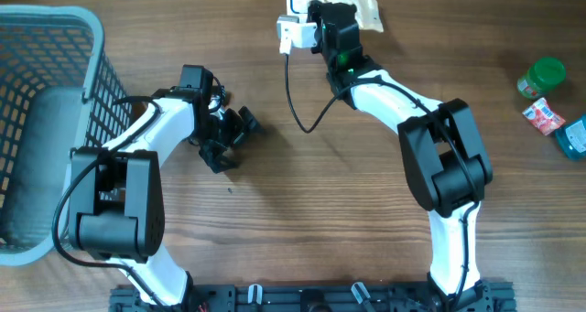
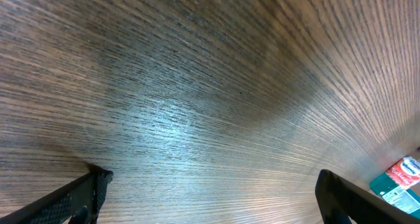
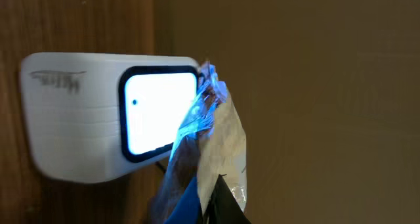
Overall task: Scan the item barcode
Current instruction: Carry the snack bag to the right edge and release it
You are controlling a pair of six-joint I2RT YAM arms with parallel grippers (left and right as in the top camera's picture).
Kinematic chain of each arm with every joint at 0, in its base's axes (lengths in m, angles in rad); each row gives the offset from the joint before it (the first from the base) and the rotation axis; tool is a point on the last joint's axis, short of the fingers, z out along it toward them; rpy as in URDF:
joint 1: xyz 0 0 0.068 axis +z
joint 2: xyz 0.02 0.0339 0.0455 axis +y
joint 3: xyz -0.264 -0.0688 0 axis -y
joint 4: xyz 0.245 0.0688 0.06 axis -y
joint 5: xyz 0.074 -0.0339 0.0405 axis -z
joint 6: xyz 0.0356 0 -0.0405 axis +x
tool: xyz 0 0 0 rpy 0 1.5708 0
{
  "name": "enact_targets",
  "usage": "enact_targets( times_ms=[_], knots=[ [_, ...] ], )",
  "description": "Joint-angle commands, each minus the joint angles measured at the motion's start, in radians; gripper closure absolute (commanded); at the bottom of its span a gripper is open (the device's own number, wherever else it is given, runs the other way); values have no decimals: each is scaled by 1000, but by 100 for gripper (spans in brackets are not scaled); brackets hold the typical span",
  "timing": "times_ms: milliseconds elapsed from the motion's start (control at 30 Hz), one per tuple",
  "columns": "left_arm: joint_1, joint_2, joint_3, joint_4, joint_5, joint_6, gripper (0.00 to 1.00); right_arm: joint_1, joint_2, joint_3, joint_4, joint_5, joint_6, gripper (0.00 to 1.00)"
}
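item: cream plastic packet [image 1: 364, 3], pinched in the closed right gripper [image 1: 331, 26] near the table's far edge, its crinkled end lying across the lit window of the white scanner [image 3: 72, 112]. left gripper [image 1: 235, 141]: jaws spread wide, empty, low over the wooden table [image 2: 197, 86]. grey basket [image 1: 55, 24]: far left.

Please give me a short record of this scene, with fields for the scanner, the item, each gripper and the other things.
scanner: white, window lit
item: pouch, its edge before the lit window
right gripper: shut on the pouch
left gripper: open, empty, above the table
other things: grey basket, green-lidded jar, red packet
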Motion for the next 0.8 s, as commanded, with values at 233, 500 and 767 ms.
enact_targets(
  times_ms=[233, 500, 767],
  knots=[
    [5, 6, -4, 8, -61, 23, 0, 2, -63, 9, -26, -12, 72, 96],
    [5, 6, -4, 7, -61, 23, 0, -65, -319, 9, -29, 148, 364, 95],
    [5, 6, -4, 26, -87, 23, 0, -528, -557, 0, -838, 55, 1242, 95]
  ],
)
